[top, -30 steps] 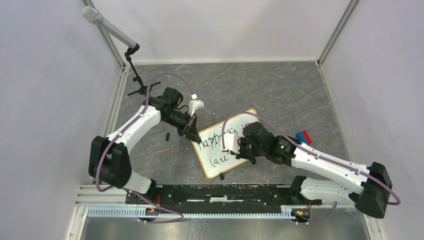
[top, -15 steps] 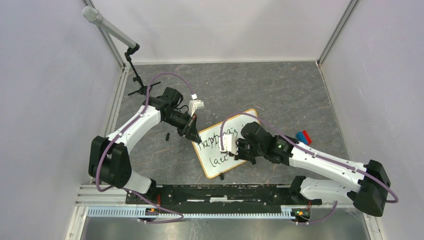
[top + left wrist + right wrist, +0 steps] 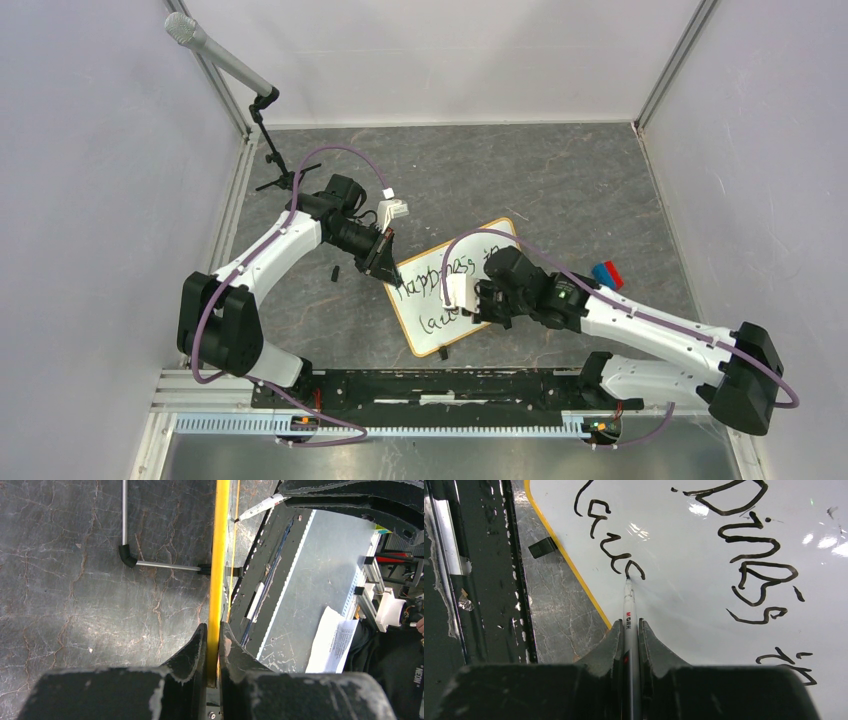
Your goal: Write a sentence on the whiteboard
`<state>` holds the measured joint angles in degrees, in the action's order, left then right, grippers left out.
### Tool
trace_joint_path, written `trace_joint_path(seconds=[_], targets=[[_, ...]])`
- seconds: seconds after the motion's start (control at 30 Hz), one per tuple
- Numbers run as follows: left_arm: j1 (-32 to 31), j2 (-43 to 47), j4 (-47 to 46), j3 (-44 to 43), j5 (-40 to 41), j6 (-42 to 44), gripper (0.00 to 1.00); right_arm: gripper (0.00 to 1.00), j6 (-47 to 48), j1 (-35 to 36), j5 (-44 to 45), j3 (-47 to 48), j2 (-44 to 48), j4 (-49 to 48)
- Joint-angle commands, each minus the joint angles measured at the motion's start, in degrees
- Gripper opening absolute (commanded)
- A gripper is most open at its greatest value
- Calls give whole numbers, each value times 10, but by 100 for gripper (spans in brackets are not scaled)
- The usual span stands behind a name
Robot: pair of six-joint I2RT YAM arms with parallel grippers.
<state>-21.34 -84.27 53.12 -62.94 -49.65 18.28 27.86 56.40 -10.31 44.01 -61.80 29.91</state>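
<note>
The whiteboard (image 3: pixel 415 310) stands tilted on the dark table, and its yellow-tan frame edge (image 3: pixel 220 555) runs up the left wrist view. My left gripper (image 3: pixel 383 262) (image 3: pixel 214 627) is shut on that edge at the board's upper left corner. The sentence shows as "Happiness in" (image 3: pixel 440 270) above a shorter lower line (image 3: pixel 609 545). My right gripper (image 3: pixel 478 300) (image 3: pixel 629 625) is shut on a grey marker (image 3: pixel 629 605). The marker's tip touches the board at the end of the lower line's last stroke.
A microphone on its stand (image 3: pixel 265 140) rises at the back left. A red and blue object (image 3: pixel 607 273) lies right of the board, and a small black piece (image 3: pixel 335 272) lies left of it. The black rail (image 3: pixel 440 385) runs along the near edge.
My right gripper has shifted slightly along the lower line with the marker tip on the board. The left arm and the board have not moved.
</note>
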Motion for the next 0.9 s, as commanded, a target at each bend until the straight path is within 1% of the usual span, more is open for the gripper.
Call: trace_joint_path(seconds=[0.0, 0.2, 0.5, 0.87], targets=[[-7, -3, 4, 20, 83, -4, 2, 0, 6, -1, 39, 6, 14, 3], [-7, -5, 4, 19, 83, -5, 2, 0, -7, -11, 46, 23, 21, -9], [-8, -4, 4, 19, 83, -5, 2, 0, -11, -14, 31, 33, 18, -13], [-7, -5, 4, 20, 84, -5, 2, 0, 2, -15, 19, 14, 6, 8]])
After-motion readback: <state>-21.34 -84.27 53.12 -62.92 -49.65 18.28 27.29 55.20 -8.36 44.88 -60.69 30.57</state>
